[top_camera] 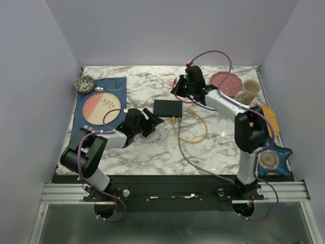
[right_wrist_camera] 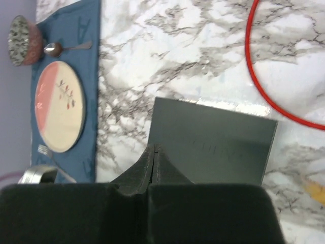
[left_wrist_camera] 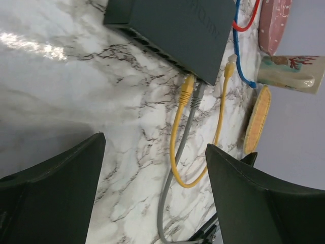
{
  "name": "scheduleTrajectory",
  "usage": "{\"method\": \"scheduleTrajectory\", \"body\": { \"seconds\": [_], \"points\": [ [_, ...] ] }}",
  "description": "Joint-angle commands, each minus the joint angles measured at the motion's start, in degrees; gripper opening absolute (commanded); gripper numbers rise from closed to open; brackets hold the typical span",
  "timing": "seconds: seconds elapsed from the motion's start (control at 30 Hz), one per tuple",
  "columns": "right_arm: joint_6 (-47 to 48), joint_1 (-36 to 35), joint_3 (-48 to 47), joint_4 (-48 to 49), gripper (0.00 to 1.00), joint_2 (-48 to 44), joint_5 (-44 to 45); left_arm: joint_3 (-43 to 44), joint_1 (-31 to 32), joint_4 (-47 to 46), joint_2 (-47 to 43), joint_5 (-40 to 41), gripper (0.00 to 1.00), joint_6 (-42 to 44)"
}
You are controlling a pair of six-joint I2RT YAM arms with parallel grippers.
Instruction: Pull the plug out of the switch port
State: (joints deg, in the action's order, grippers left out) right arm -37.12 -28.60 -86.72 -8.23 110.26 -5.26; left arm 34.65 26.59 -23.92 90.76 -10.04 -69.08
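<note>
Switch (top_camera: pixel 167 107) sits mid-table, yellow plug (left_wrist_camera: pixel 186 91) at its near edge (1 grey plug (left_wrist_camera: pixel 198 97) beside). Left gripper (left_wrist_camera: pixel 155 147) gapes toward it, seemingly to grab; right gripper (right_wrist_camera: pixel 154 155), closed on nothing, hangs over the switch, probably bracing.

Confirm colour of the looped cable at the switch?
Yellow cable, clearest in left wrist view.

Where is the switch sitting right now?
In the top view the switch lies near the table's middle, between the left gripper at its near left and the right gripper just behind it; a yellow cable leaves its near edge.
</note>
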Motion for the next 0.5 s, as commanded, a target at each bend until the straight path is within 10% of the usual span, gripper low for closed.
{"method": "scheduleTrajectory", "body": {
  "seconds": [0.0,0.47],
  "points": [
    [3.11,2.05,-7.14,-8.29,0.01,10.04,-0.9,-4.85,-0.13,-10.08,-1.82,1.78,0.83,-1.58],
    [6.01,2.32,-16.12,-13.04,0.01,21.4,-1.24,-11.71,-0.13,-21.86,5.21,-2.7,0.77,-5.89]
  ]
}}
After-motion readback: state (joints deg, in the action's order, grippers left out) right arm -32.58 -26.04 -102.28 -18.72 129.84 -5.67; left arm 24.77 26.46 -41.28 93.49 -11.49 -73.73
